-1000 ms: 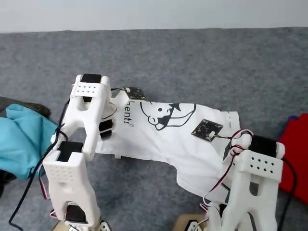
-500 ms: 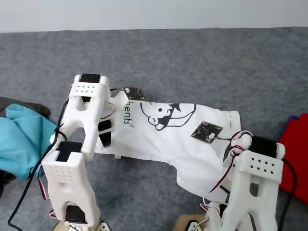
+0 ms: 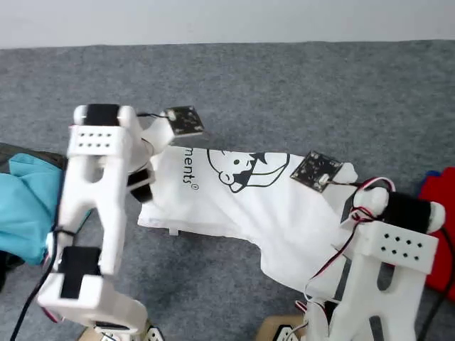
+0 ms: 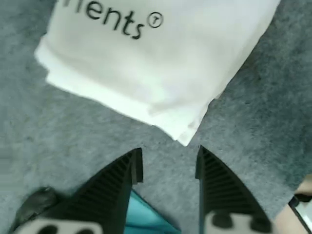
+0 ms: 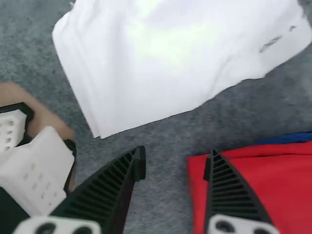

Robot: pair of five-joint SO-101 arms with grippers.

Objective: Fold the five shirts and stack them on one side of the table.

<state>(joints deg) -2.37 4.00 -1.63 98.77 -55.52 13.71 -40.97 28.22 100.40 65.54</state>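
Both arms have risen off the white shirt (image 3: 245, 206), which lies part-folded in the middle of the counter (image 3: 298, 92). Your left hand (image 4: 168, 163) and right hand (image 5: 175, 165) hang apart, empty. Expect soft, light, floppy cloth, so pinch its layered corners, not the middle.

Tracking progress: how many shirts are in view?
3 clearly: white shirt mid-table, teal shirt at left edge, red shirt at right edge. Dark cloth and blue sliver beside them may be more.

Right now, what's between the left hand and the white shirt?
Bare grey carpet, by the left wrist view, lies between left hand and white printed shirt.
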